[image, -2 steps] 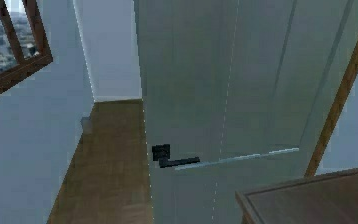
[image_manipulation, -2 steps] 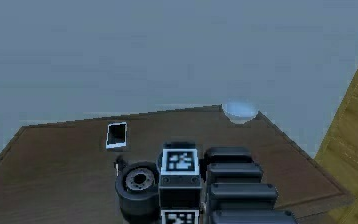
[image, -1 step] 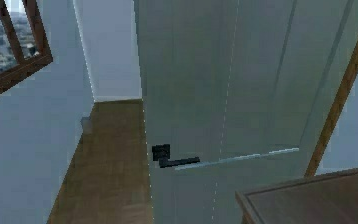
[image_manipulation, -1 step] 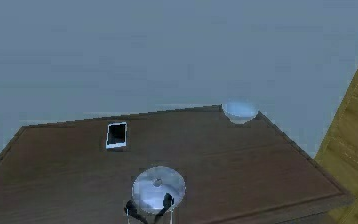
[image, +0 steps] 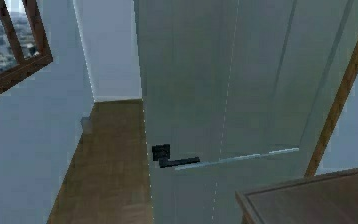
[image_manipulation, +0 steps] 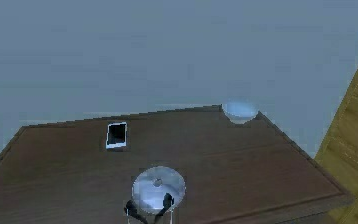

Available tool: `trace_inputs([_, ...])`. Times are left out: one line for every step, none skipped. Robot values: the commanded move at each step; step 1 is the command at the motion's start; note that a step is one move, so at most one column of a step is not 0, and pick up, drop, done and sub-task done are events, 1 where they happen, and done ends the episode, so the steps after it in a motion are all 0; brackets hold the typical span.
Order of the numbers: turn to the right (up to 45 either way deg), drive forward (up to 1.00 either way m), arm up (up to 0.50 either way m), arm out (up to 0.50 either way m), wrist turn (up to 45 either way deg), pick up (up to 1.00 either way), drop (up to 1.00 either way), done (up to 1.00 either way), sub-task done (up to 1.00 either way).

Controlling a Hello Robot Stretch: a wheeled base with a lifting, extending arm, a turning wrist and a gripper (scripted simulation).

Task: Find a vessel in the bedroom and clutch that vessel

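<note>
A pale bowl (image_manipulation: 239, 111) stands at the far right corner of a brown wooden table (image_manipulation: 247, 170) in the arm side view. Near the table's front edge lies a round, greyish, see-through thing (image_manipulation: 158, 187), a shallow dish or a disc. Right below it, at the picture's bottom edge, thin dark parts that look like my gripper (image_manipulation: 150, 210) reach up to it. Since the round thing lies on the table there, I cannot tell whether the gripper holds anything.
A white-framed phone (image_manipulation: 116, 134) lies on the table's far left part, before a plain grey-blue wall. In the forward view a pale door (image: 227, 90) with a dark handle (image: 172, 158) stands close ahead, a window (image: 15, 45) at left, wooden floor (image: 102, 165) below, the table's corner (image: 307, 200) bottom right.
</note>
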Motion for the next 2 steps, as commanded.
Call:
trace_inputs([0.0, 0.00, 0.10, 0.00, 0.0, 0.00, 0.00, 0.00, 0.00])
trace_inputs([0.0, 0.00, 0.00, 0.00, 0.0, 0.00, 0.00, 1.00, 0.00])
